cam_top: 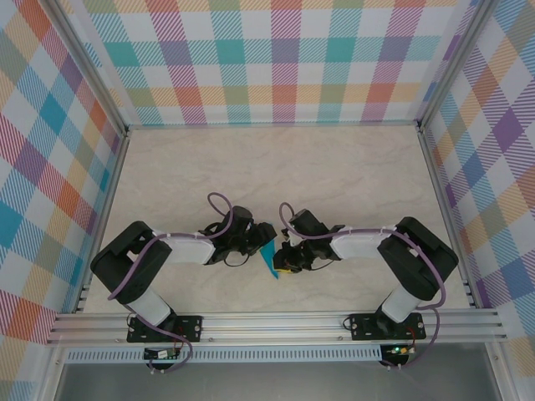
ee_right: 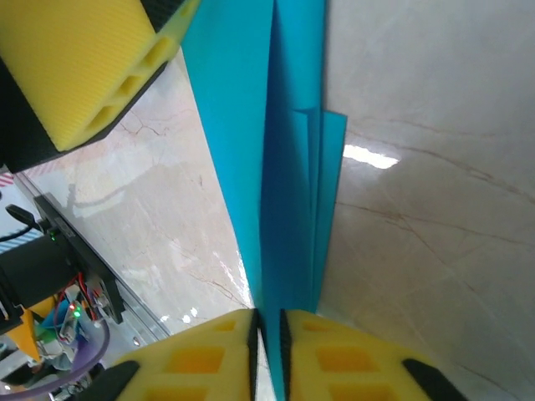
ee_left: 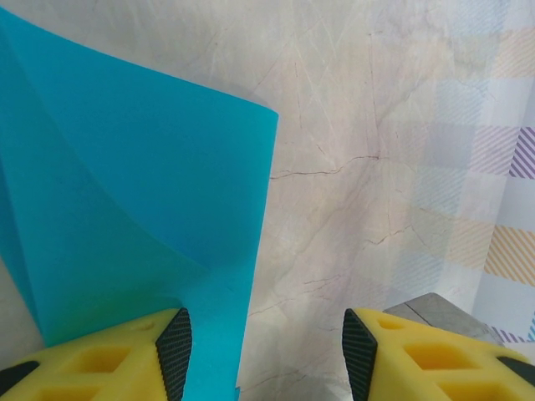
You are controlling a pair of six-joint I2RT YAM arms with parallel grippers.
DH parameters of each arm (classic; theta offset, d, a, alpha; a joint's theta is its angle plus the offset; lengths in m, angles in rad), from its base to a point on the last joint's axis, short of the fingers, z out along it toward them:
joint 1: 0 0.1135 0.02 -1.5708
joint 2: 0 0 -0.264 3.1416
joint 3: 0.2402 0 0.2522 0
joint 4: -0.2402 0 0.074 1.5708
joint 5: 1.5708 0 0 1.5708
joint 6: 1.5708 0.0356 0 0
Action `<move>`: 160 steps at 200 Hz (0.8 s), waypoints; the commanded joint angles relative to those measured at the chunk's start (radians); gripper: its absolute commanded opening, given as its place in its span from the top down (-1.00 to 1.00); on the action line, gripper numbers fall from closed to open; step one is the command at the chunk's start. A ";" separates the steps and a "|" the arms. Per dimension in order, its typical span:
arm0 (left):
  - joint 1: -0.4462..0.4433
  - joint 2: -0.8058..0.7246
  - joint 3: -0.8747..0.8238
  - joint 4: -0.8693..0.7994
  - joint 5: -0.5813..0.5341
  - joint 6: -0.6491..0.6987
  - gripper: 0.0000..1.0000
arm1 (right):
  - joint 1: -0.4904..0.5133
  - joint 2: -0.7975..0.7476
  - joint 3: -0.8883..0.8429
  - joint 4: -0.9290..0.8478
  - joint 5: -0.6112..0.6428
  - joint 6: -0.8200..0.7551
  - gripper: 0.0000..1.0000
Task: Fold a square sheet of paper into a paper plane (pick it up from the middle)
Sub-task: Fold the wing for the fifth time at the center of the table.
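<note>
The teal-blue sheet of paper (cam_top: 269, 256) is held off the table between my two grippers, near the front middle. In the right wrist view the paper (ee_right: 288, 167) is folded into several narrow layers standing on edge, and my right gripper (ee_right: 269, 355) is shut on its lower end. My left gripper (ee_left: 267, 355) is open. A curved flap of the paper (ee_left: 125, 209) lies against the inner side of its left finger (ee_left: 174, 351), and the other finger stands well apart from it. In the top view the left gripper (cam_top: 264, 236) sits just left of the right gripper (cam_top: 285, 259).
The pale marble tabletop (cam_top: 276, 167) stretches behind the arms, with checked walls (cam_top: 276, 58) on three sides. An aluminium rail (cam_top: 276, 322) runs along the front edge by the arm bases. A yellow finger of the left gripper (ee_right: 84, 67) shows close to the paper in the right wrist view.
</note>
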 commanded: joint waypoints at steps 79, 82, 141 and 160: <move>-0.013 -0.117 0.011 -0.065 -0.019 -0.022 -0.22 | 0.006 -0.049 0.043 -0.193 0.060 -0.389 0.82; -0.012 -0.117 0.011 -0.067 -0.019 -0.022 -0.22 | 0.006 -0.048 0.044 -0.194 0.063 -0.389 0.82; -0.012 -0.066 0.003 -0.020 0.011 -0.028 -0.23 | 0.006 -0.017 0.010 -0.145 0.051 -0.343 0.79; -0.013 -0.045 -0.002 -0.025 0.005 -0.036 -0.22 | 0.005 -0.016 -0.009 -0.124 0.049 -0.326 0.79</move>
